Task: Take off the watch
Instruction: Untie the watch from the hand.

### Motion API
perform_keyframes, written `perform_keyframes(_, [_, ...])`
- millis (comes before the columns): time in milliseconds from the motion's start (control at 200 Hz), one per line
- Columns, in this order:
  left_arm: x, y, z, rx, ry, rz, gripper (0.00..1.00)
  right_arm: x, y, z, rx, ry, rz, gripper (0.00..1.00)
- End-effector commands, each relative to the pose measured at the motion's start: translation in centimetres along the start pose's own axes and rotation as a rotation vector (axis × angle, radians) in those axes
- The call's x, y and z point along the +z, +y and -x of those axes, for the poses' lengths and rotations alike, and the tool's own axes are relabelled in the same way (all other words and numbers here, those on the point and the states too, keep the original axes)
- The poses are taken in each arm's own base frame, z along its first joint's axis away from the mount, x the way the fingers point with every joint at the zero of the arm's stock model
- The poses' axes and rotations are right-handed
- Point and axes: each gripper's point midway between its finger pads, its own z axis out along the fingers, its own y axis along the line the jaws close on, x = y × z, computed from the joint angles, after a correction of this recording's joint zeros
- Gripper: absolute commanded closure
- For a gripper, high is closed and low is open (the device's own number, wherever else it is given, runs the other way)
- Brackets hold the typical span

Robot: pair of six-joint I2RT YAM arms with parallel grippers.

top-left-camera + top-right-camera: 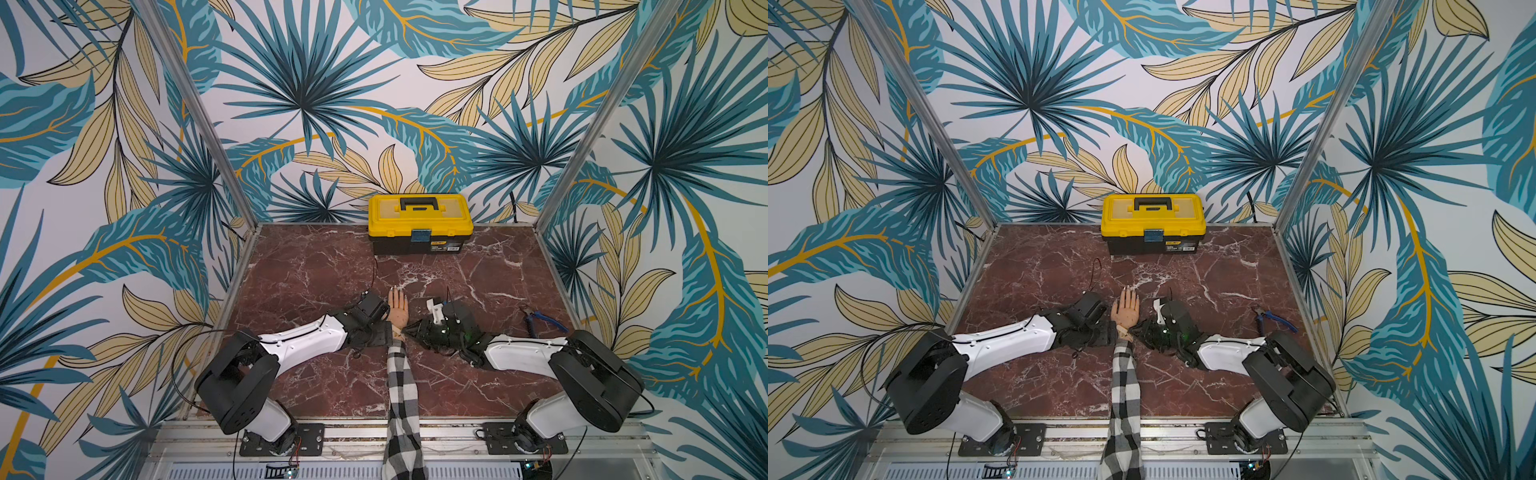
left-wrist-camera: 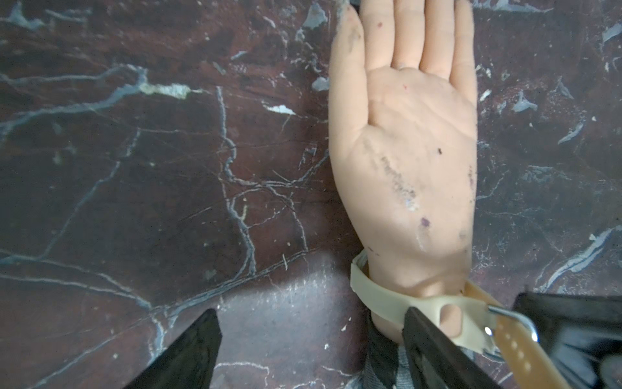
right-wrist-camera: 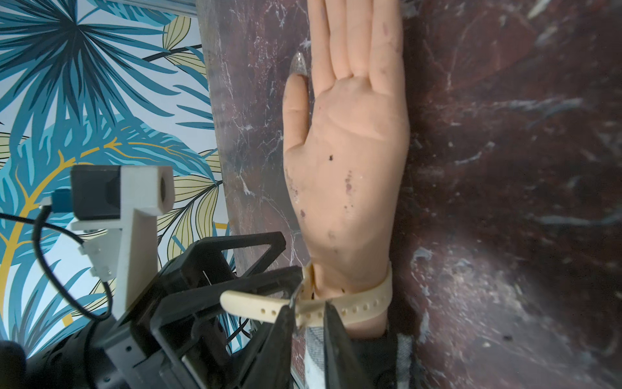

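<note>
While the right gripper [image 3: 308, 315] pinches narrow on the strap of the watch [image 3: 356, 304] just beside the buckle [image 3: 296, 291], the unbuckling step looks to be in hand. The strap's free tail [image 3: 245, 301] sticks out loose, yet the band is closed round the wrist of the dummy hand [image 1: 398, 309], just below the middle of the frame in both top views. The left gripper [image 2: 309, 313] stands wide and holds nothing, with one finger [image 2: 424, 330] lying across the strap. Next, I judge, the strap must slip free of the buckle, which calls for a pull on the tail while the wrist is steadied. The checked sleeve [image 1: 401, 386] crowds the strap from below. The yellow toolbox [image 1: 419, 220] at the table's [image 1: 311, 270] upper centre and the pliers [image 1: 540, 322] at right lie well apart.
</note>
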Motion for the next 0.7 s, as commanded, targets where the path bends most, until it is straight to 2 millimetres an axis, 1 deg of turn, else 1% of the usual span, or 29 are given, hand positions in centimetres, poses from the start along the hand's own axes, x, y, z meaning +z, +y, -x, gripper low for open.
perform_keyframes(0, [0.0, 0.3, -0.2, 0.0, 0.0, 0.01, 0.13, 0.5, 1.1, 0.2, -0.024, 0.015, 0.033, 0.81])
perform_keyframes(140, [0.0, 0.3, -0.1, -0.001, -0.001, 0.01, 0.13, 0.7, 1.1, 0.1, -0.023, 0.025, 0.03, 0.84])
perform_keyframes(335, [0.0, 0.3, -0.1, -0.001, -0.002, 0.011, 0.13, 0.6, 1.1, -0.2, -0.025, 0.035, 0.033, 0.93])
perform_keyframes(451, [-0.1, 0.3, 0.0, 0.001, -0.006, 0.01, 0.13, 0.5, 1.0, -0.3, -0.025, 0.037, 0.03, 1.0])
perform_keyframes(541, [-0.3, 0.5, 0.3, 0.0, -0.018, 0.014, 0.13, 0.3, 1.1, -0.2, -0.027, 0.034, 0.031, 1.0])
perform_keyframes(696, [-0.9, 1.4, 1.0, -0.026, -0.039, 0.013, 0.13, -0.1, 2.3, 0.0, -0.04, 0.029, 0.05, 1.0])
